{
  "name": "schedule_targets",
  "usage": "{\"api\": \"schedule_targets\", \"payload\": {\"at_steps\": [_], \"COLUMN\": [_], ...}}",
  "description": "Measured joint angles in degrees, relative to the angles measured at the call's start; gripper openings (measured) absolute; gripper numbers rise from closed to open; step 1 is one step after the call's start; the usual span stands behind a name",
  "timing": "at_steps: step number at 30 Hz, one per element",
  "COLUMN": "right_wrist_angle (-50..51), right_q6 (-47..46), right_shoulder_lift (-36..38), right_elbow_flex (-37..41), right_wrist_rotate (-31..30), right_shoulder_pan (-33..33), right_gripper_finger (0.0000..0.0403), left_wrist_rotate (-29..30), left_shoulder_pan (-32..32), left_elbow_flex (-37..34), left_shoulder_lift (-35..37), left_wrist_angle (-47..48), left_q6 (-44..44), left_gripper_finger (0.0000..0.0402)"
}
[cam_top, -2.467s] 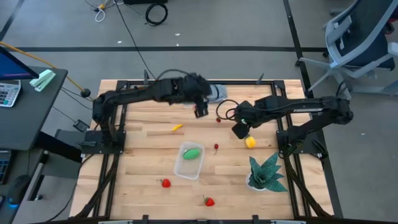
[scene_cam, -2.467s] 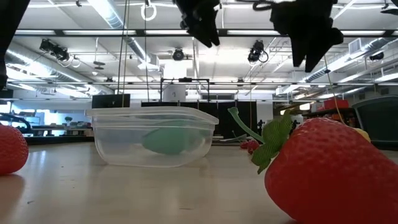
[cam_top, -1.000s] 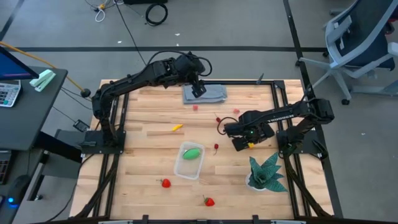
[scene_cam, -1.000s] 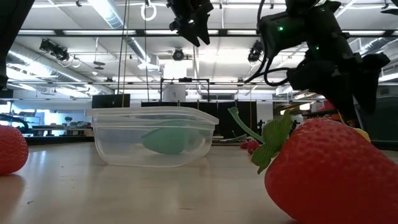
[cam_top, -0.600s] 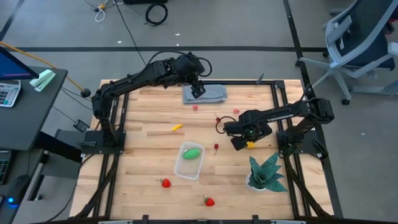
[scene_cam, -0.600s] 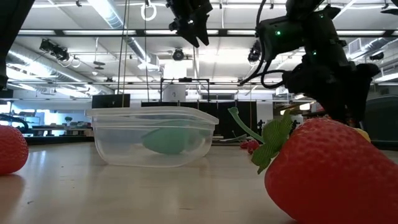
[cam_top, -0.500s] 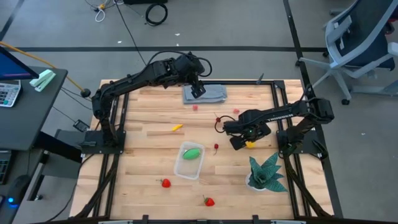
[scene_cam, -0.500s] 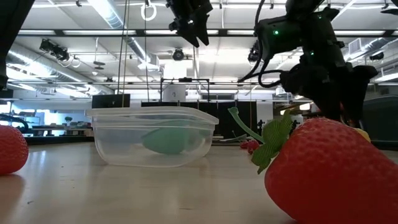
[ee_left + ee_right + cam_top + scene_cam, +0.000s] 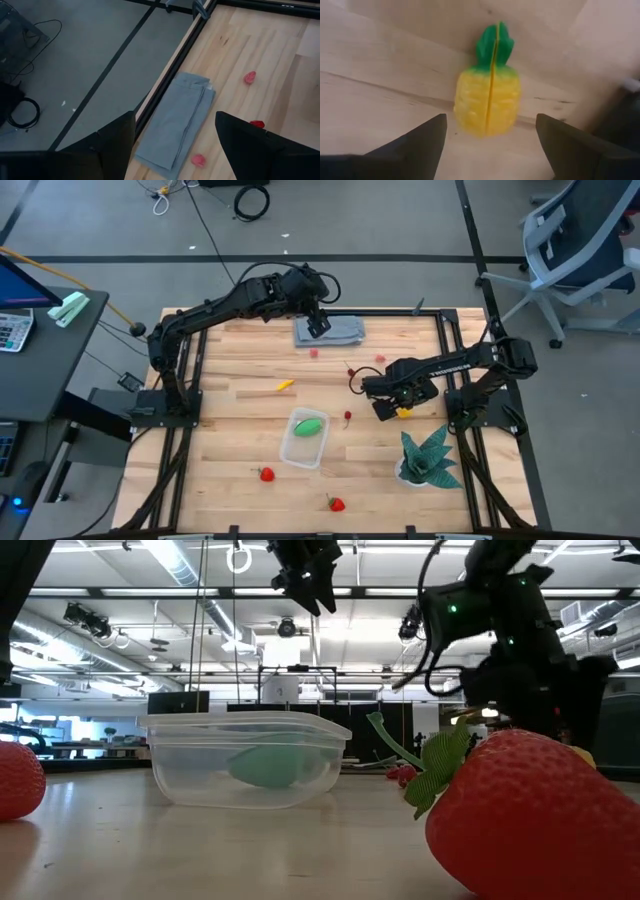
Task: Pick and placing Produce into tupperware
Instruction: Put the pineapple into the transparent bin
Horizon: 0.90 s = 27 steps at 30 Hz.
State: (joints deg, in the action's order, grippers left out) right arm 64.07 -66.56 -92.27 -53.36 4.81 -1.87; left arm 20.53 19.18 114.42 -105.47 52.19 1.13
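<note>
The clear tupperware (image 9: 290, 450) sits mid-table with the green oblong (image 9: 309, 424) lying inside it, both also in the low view: tupperware (image 9: 190, 770), green oblong (image 9: 270, 765). My right gripper (image 9: 392, 409) is low over the table's right part, open. Its fingers stand on either side of a yellow toy fruit with a green top (image 9: 487, 105) that lies on the wood, with gaps on both sides. My left gripper (image 9: 320, 325) hangs open, high above the folded grey cloth (image 9: 177, 125) at the far edge.
Two strawberries (image 9: 266, 474) (image 9: 336, 504) lie near the near edge. The yellow-orange sliver (image 9: 285, 385) is left of centre. Cherries (image 9: 347, 417) (image 9: 352, 371) and small pink pieces (image 9: 314, 351) are scattered mid-table. The spiky potted plant (image 9: 428, 457) stands just nearside of my right gripper.
Since the earliest frames my left gripper has moved toward the far edge, over the grey cloth. My right gripper has come down beside the yellow fruit. Over the last second the left has kept almost still, the right is still moving, and no produce has moved.
</note>
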Motion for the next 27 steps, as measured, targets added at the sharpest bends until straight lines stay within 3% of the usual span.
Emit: {"api": "schedule_targets", "payload": {"at_steps": [6,19,27], "right_wrist_angle": [-5.9,-10.1,-11.4], "right_q6": [-0.8,3.2,1.2], "right_shoulder_lift": [0.0,0.0,0.0], "right_elbow_flex": [4.9,5.1,7.4], "right_wrist_rotate": [0.4,-2.2,-0.4], "right_shoulder_pan": [-0.9,-2.3,-2.6], "right_gripper_finger": [0.0316,0.0316,0.0306], "left_wrist_rotate": [0.0,0.0,0.0], "left_shoulder_pan": [0.0,0.0,0.0], "left_elbow_flex": [0.0,0.0,0.0], "left_shoulder_lift": [0.0,0.0,0.0], "left_wrist_angle": [0.0,0.0,0.0], "left_q6": [0.0,0.1,-0.1], "left_gripper_finger": [0.0281,0.0281,0.0281]}}
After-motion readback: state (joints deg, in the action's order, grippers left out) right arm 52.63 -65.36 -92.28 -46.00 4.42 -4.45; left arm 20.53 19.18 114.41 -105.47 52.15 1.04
